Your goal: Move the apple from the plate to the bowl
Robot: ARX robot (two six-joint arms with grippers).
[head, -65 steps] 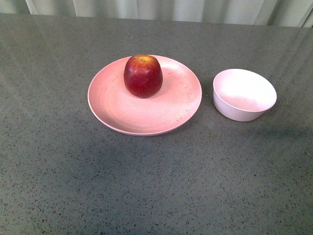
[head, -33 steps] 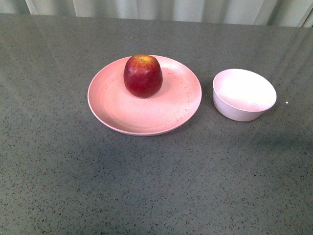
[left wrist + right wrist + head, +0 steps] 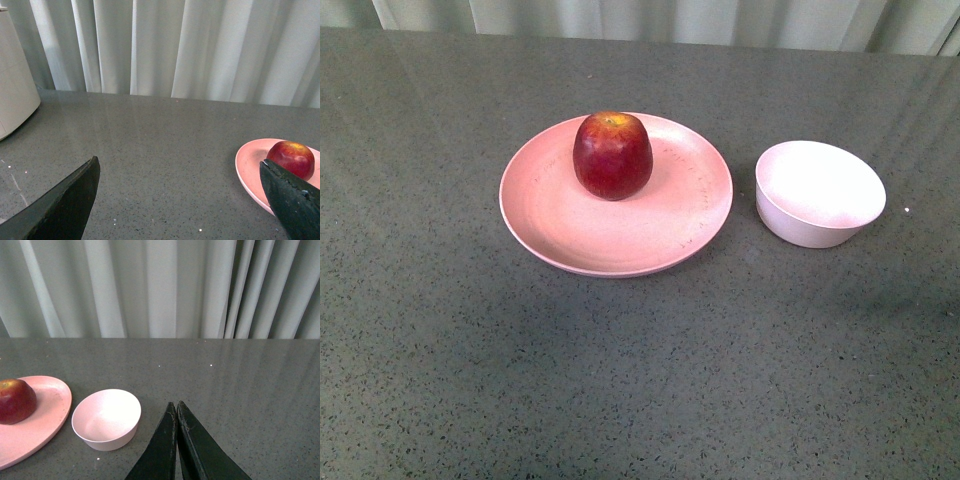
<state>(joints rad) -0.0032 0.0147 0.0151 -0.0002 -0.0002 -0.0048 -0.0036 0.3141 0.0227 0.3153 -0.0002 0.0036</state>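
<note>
on the wide, shallow pink plate (image 3: 580, 235): a round, glossy dark-red apple (image 3: 612, 155), upright, toward the far side (yellowish patch at the stem dimple). just right of the plate and apart from it, on the speckled grey stone table (image 3: 620, 380): a small, deep, pale pinkish-white bowl (image 3: 820, 193). left gripper (image 3: 180, 167) with dark fingers spread wide, over bare table beside the plate. right gripper (image 3: 176, 404) with fingers pressed together, tips touching, gripping nothing, near the bowl.

Apple (image 3: 612, 155) upright on plate (image 3: 570, 225); bowl (image 3: 820, 192) beside.
</note>
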